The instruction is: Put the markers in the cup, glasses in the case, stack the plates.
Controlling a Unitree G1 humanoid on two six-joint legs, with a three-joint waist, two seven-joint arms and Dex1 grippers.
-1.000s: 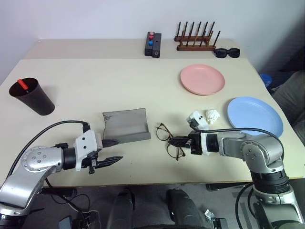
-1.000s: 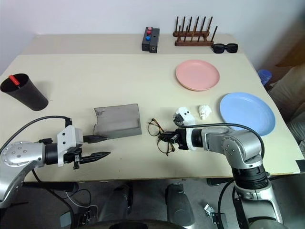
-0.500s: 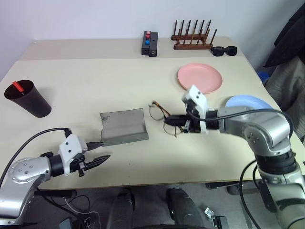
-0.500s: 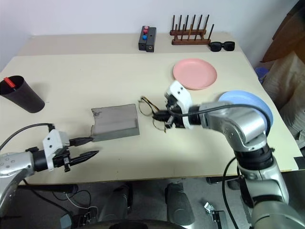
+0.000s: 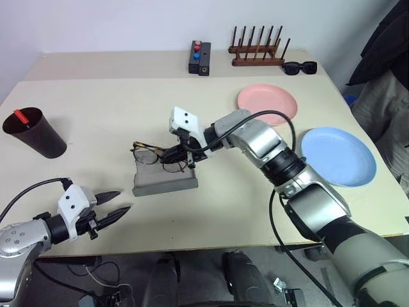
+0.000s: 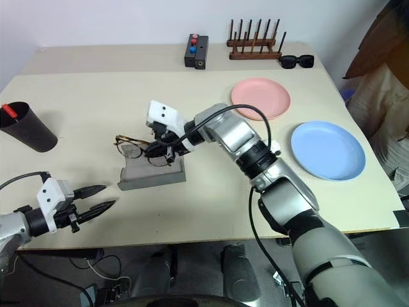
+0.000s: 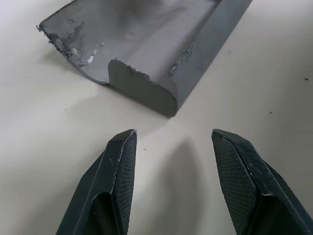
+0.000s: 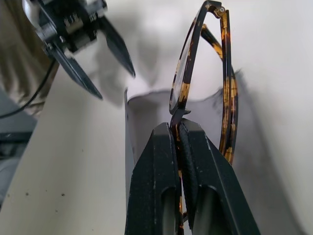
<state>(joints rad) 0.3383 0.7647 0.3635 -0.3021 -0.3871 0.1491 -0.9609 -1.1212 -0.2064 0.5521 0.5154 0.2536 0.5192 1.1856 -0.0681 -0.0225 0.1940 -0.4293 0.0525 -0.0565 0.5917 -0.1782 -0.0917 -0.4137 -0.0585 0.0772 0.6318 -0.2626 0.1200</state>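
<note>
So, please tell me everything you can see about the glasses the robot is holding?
The glasses have thin round rims in dark tortoiseshell with clear lenses and slim arms of the same mottled brown. The right gripper has its jaws shut on the frame beside one lens, holding them over the open grey case, one lens out past the case's edge. Whether they touch the case cannot be told. The left gripper waits open nearby, apart from them.

1. My work surface is a pale beige table (image 5: 96, 109).
2. The dark cup (image 5: 35, 132) stands at nine o'clock, near the table's left edge.
3. The open grey case (image 5: 163, 179) lies about the centre.
4. At two o'clock lies the pink plate (image 5: 268, 105); the blue plate (image 5: 337, 155) is at three.
5. At twelve o'clock stands a black button box (image 5: 200, 58), with a wooden rack (image 5: 257, 56) and black sunglasses (image 5: 301, 67) towards one.
</note>
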